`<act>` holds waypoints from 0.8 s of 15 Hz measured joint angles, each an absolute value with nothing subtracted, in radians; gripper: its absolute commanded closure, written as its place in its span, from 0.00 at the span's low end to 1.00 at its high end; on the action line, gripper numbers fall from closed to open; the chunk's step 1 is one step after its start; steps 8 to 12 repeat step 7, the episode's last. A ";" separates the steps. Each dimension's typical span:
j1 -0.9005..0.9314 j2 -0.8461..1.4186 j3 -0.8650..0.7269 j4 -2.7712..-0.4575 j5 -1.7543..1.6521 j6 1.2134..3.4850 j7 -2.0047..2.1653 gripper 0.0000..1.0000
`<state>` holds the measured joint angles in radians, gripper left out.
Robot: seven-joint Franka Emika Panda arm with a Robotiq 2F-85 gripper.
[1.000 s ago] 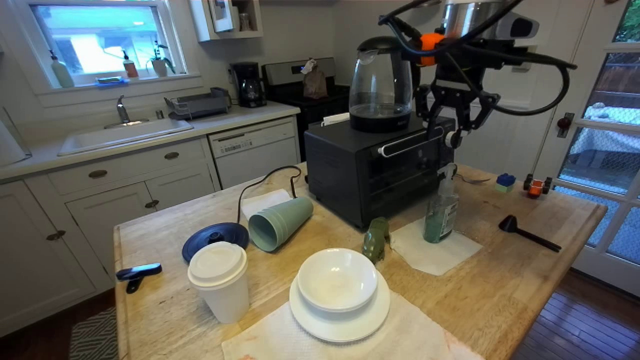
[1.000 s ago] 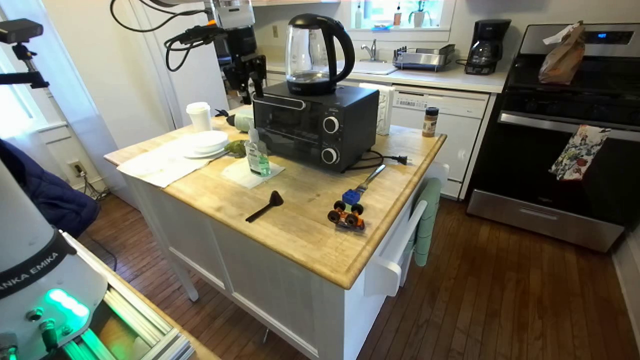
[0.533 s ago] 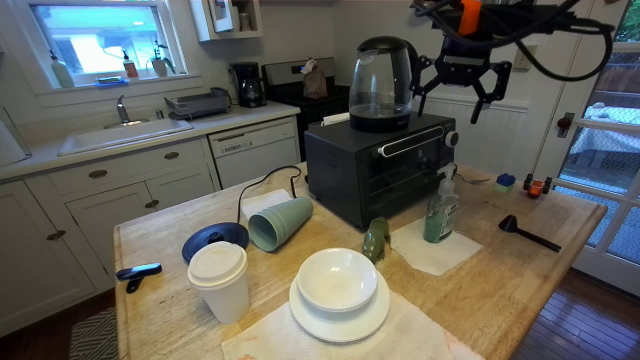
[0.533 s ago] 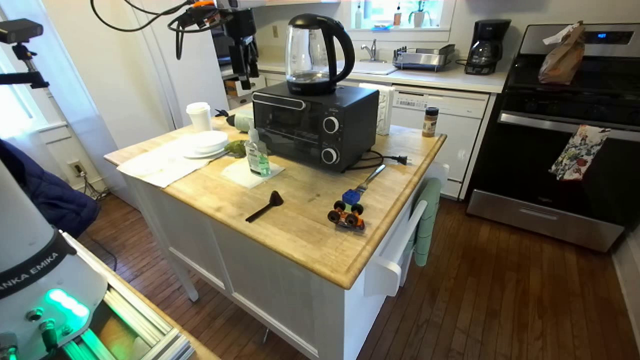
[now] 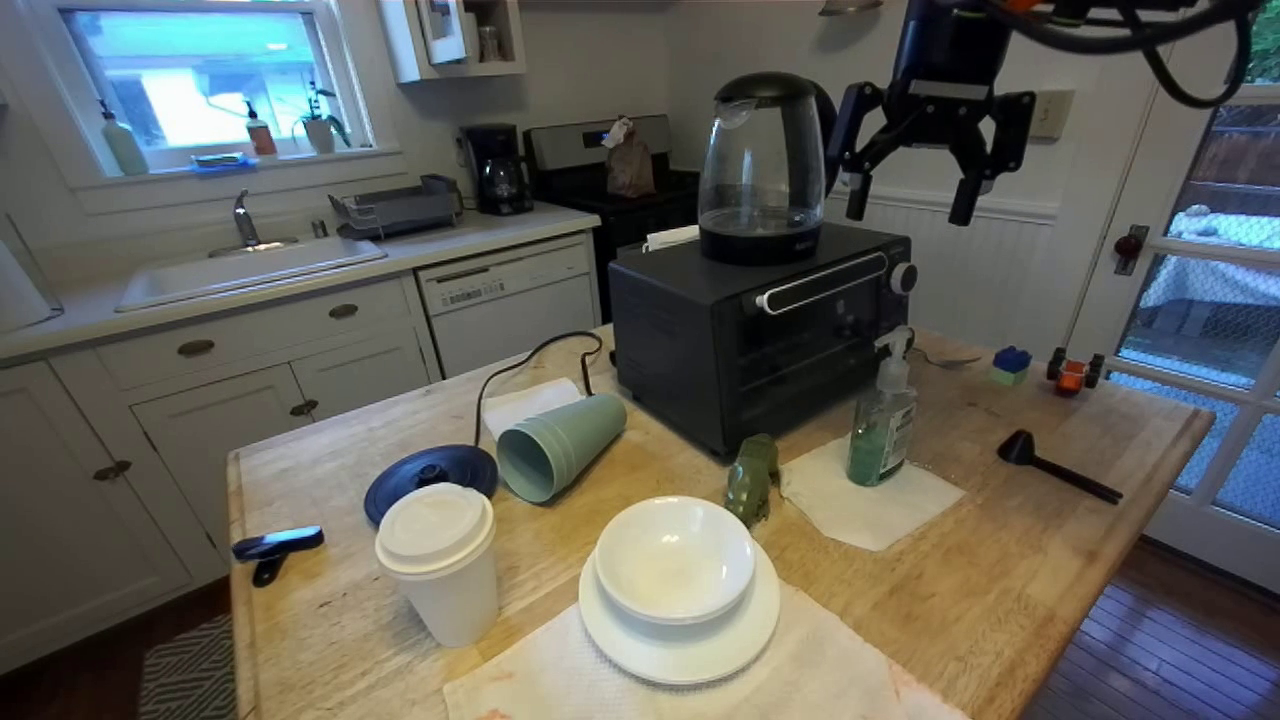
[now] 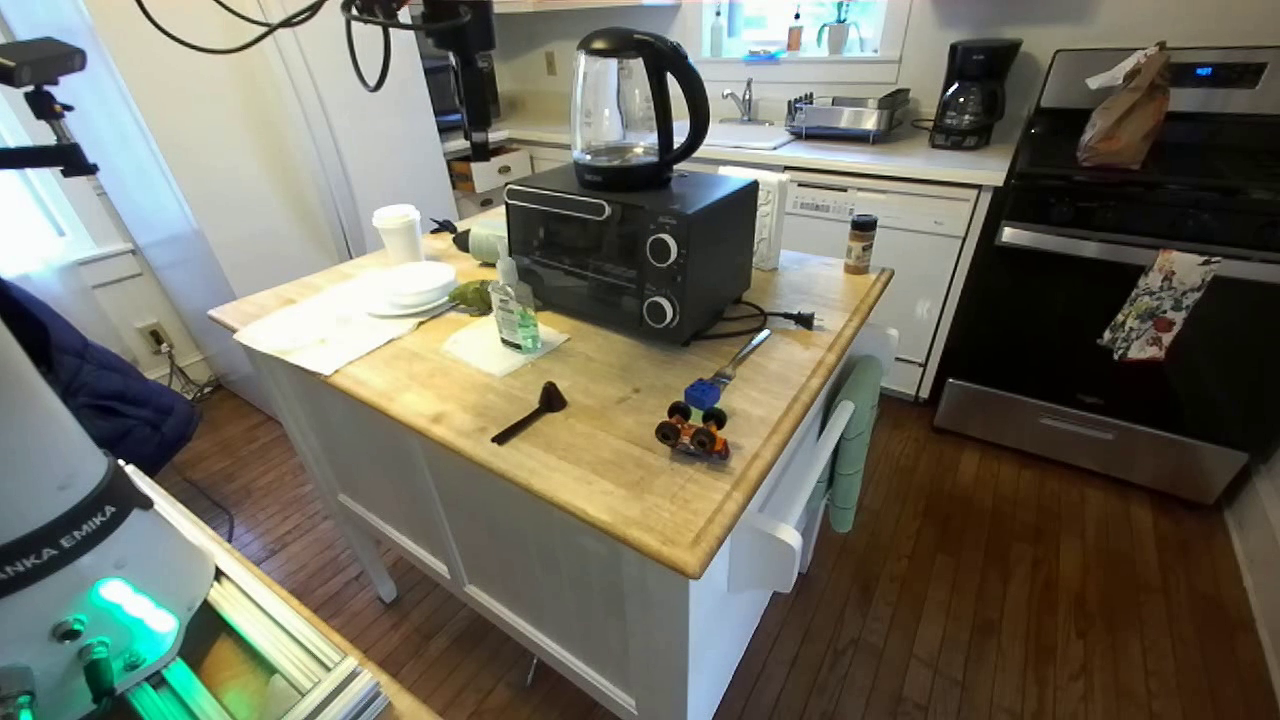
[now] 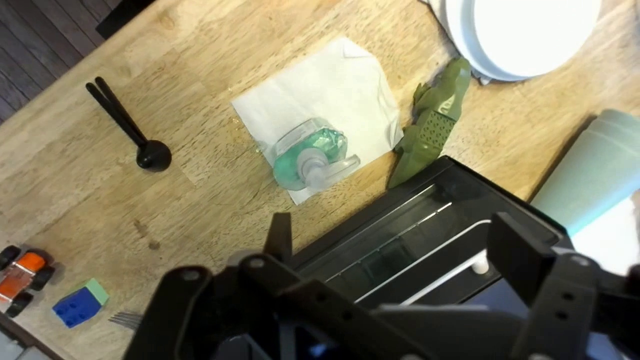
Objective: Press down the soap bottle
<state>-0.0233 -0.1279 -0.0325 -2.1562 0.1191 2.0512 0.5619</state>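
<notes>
1. Kitchen island top (image 6: pixel 600 460), pale wood, bears the black toaster oven (image 5: pixel 740 340), with the glass kettle (image 5: pixel 762 180) standing on it.
2. Over the last second the gripper (image 5: pixel 909 210) has climbed from nearer the pump (image 5: pixel 893 370) to well above it; its jaws stand wide apart with nothing between them.
3. Meanwhile the soap bottle (image 5: pixel 880 430) has kept its place on a white paper napkin (image 5: pixel 875 520), between the oven and the long edge by the black scoop (image 6: pixel 550 398), well apart from the corner near the toy truck (image 6: pixel 686 432).
4. For the task, that climb suggests a press finished or a fresh one being lined up; whether soap came out cannot be told.
5. The bottle's long axis is upright. In the wrist view its spout (image 7: pixel 344 168) points toward the green reptile toy (image 7: pixel 435 120), away from the truck's corner; the body's broad side runs roughly along that long edge, label (image 7: pixel 295 137) facing it.
</notes>
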 measured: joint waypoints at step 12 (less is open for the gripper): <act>-0.023 -0.124 -0.014 -2.153 0.117 2.031 0.480 0.00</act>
